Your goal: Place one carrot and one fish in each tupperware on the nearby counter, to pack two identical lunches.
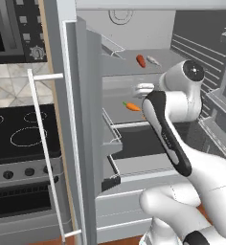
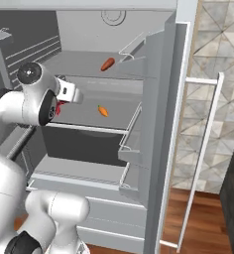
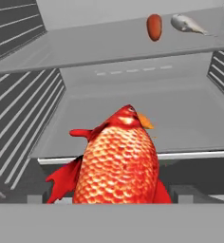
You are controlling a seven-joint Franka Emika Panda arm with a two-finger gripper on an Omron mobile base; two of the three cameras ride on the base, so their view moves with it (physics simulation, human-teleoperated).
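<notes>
Left base view: the arm reaches into the open fridge, and the hand (image 1: 144, 89) sits at the middle shelf (image 1: 116, 113). Just below and beside it lies the green-topped carrot (image 1: 131, 106). Up on the top shelf (image 1: 129, 63), beyond the hand, rest the plain carrot (image 1: 141, 61) and the silver fish (image 1: 153, 60), side by side.

Right base view: the hand (image 2: 69, 93) pokes out past the wrist, a scrap of red fish (image 2: 58, 108) showing under it. The green-topped carrot (image 2: 103, 111) lies off toward the door side, apart from the hand; the plain carrot (image 2: 107, 64) sits above.

Hand view: the red fish (image 3: 118, 166) looms huge, right against the camera, between spread jaws. It is gripped, not merely straddled.

The jaws stay this wide, I reckon, because the thick fish fills them; the fish is secured and comes along on the pull-out. Its fins and tail could still snag the shelf edge.
</notes>
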